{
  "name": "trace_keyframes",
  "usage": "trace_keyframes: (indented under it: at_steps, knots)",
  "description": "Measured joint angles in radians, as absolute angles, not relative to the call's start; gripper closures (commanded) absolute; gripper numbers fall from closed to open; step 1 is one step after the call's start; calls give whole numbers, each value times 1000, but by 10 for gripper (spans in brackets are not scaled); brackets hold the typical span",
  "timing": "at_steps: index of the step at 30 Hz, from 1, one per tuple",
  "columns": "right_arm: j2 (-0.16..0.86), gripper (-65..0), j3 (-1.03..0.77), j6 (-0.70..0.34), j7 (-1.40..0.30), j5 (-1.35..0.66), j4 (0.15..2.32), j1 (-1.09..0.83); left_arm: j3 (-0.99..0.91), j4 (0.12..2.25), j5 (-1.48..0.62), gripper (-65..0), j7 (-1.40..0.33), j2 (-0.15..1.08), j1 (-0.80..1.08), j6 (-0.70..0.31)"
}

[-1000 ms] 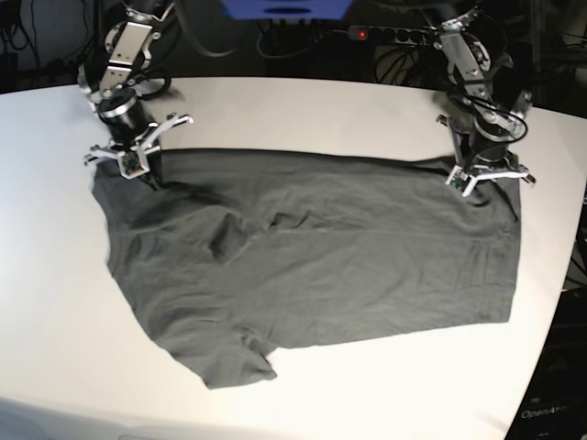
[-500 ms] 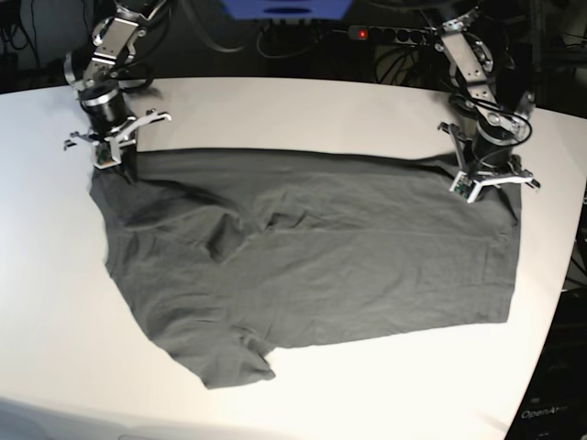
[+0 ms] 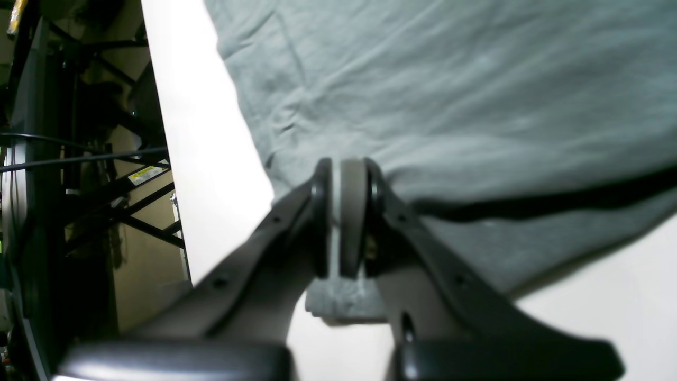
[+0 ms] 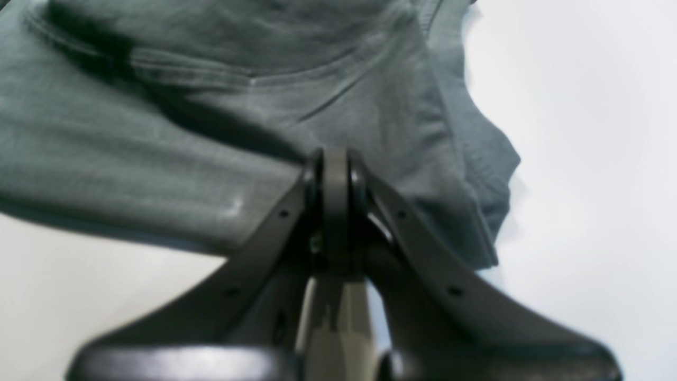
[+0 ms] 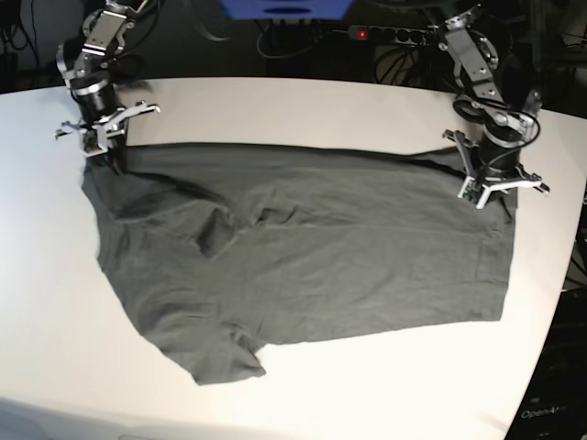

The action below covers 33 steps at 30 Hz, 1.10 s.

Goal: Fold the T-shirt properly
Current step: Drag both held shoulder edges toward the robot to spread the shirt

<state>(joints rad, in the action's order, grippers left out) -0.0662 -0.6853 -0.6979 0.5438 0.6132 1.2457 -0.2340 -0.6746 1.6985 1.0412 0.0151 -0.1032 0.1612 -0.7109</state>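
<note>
Base view: each pincer [image 5: 498, 203] pinches a far corner of the T-shirt [image 5: 303, 257].

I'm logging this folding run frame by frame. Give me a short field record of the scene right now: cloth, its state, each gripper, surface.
cloth: T-shirt, dark grey, spread out and wrinkled, not yet folded
left gripper: shut on the T-shirt's far edge, at the base view's right
right gripper: shut on the T-shirt's far corner, at the base view's left
near sleeve: lying loose on the table
surface: white table
</note>
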Motion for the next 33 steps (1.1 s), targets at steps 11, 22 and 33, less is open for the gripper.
trace_keyframes:
  at_steps: [11, 22, 33]
  knots:
    - [-52, -6, -774, -713, 577, 606, 1241, -272, -705, 1693, 1036, -31, 19, -77, 165, -707]
    - [-37, -6, -830, -703, 586, 591, 1225, -305, -713, 1694, 950, -31, 18, -54, 213, -714]
    - [-80, -6, -851, -679, 633, 568, 1230, -350, -746, 1693, 945, -31, 19, -52, 213, -710]
